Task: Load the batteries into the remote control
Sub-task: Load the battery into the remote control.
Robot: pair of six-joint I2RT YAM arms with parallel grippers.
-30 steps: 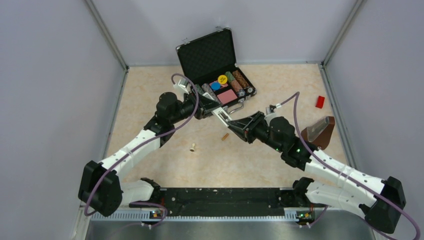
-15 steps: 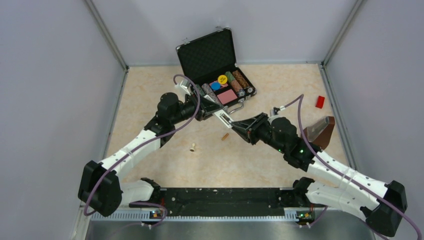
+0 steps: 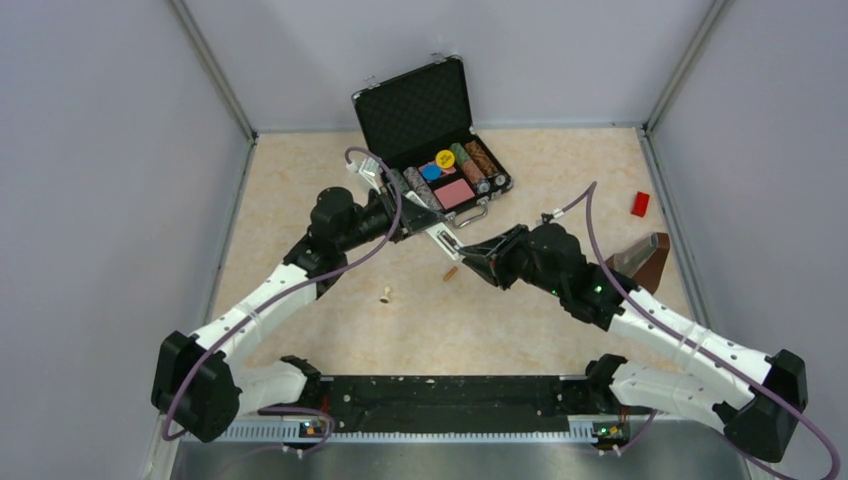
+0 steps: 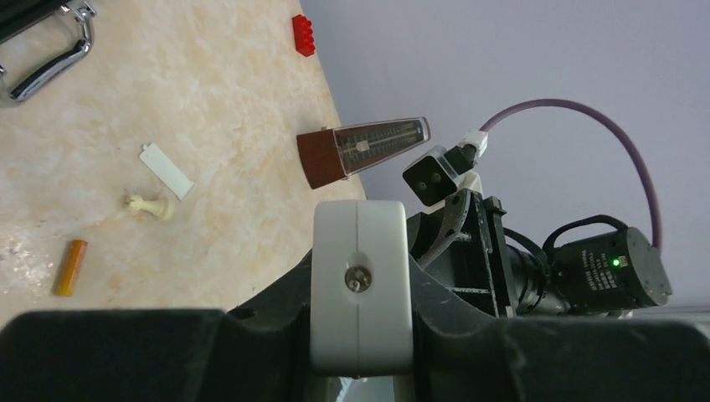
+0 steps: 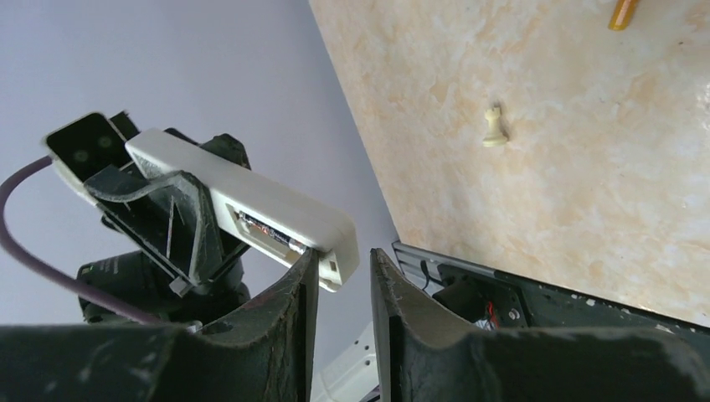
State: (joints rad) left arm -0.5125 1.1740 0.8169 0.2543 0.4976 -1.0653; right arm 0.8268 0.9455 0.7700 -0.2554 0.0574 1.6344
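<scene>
My left gripper (image 3: 420, 222) is shut on the remote control (image 3: 443, 237), a slim white bar held above the table; its end face fills the left wrist view (image 4: 360, 285). In the right wrist view the remote (image 5: 251, 197) shows its open slot with a blackish battery (image 5: 270, 235) lying in it. My right gripper (image 5: 343, 255) is open with a narrow gap, nothing between the fingers, its tips at the remote's free end; one fingertip (image 5: 308, 258) touches the slot's edge. The copper-orange battery (image 3: 451, 272) lies on the table below.
An open black chip case (image 3: 440, 140) stands at the back. A cream pawn (image 3: 385, 294) lies left of centre. A brown metronome (image 3: 637, 262) and a red brick (image 3: 640, 204) are at the right. A white cover strip (image 4: 167, 171) lies on the table.
My right gripper has edged down at the remote's free end. The left arm has shifted only slightly, still holding the remote.
</scene>
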